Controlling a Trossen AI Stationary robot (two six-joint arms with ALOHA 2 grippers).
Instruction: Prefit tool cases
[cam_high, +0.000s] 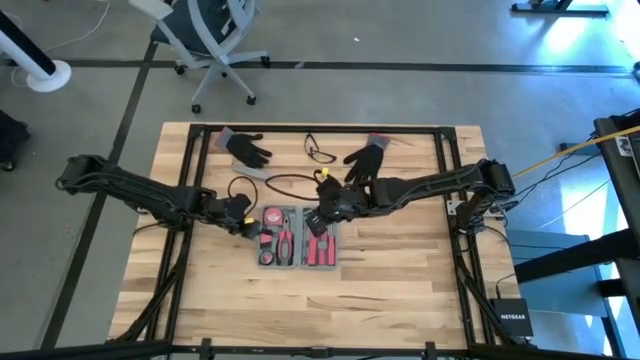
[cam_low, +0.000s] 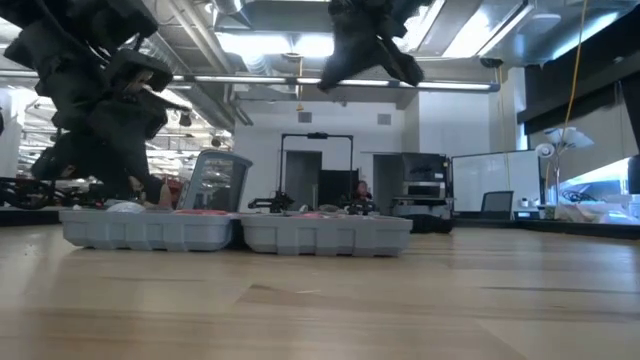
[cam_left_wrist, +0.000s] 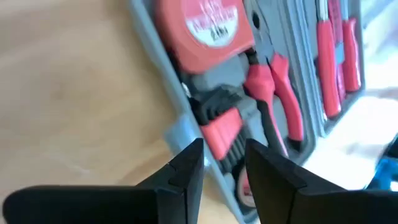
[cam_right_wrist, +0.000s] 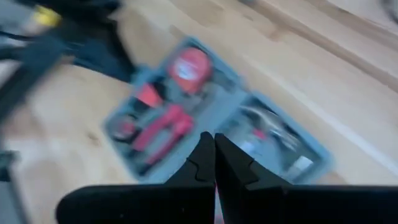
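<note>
The blue-grey tool case (cam_high: 299, 262) lies open and flat on the wooden table, both halves side by side, also seen in the low view (cam_low: 235, 231). A red tape measure (cam_left_wrist: 211, 25), red-handled pliers (cam_left_wrist: 280, 93) and red screwdrivers (cam_left_wrist: 339, 56) sit in its recesses. My left gripper (cam_high: 250, 226) hovers open at the case's left edge (cam_left_wrist: 180, 127), its fingertips (cam_left_wrist: 224, 155) apart with nothing between them. My right gripper (cam_high: 318, 216) hangs shut (cam_right_wrist: 215, 140) above the case's far edge, clear of the case (cam_right_wrist: 239, 102).
Two black gloves (cam_high: 247, 149) (cam_high: 365, 161) and safety glasses (cam_high: 320, 150) lie on the far half of the table. Bare wood (cam_high: 330, 310) stretches between the case and the near edge.
</note>
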